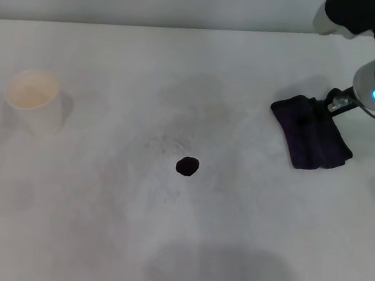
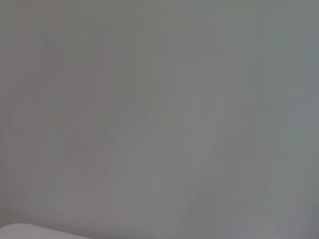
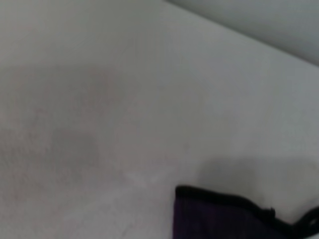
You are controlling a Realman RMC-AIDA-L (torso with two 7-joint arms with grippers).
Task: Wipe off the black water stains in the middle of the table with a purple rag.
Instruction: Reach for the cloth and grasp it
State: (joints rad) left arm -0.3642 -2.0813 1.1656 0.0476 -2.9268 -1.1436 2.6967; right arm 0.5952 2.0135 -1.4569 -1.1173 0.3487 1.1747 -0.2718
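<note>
The purple rag (image 1: 312, 132) lies folded on the white table (image 1: 96, 225) at the right. Its corner also shows in the right wrist view (image 3: 224, 216). The small round black stain (image 1: 186, 166) sits near the middle of the table, well left of the rag. My right gripper (image 1: 327, 102) reaches in from the right and is at the rag's far right edge; it is open and does not grip the cloth. My left gripper is out of view; the left wrist view shows only a blank grey surface.
A white cup (image 1: 35, 98) stands upright at the left of the table. Faint grey smudges (image 1: 167, 141) lie just beyond the stain. The table's far edge (image 1: 186, 28) meets a pale wall.
</note>
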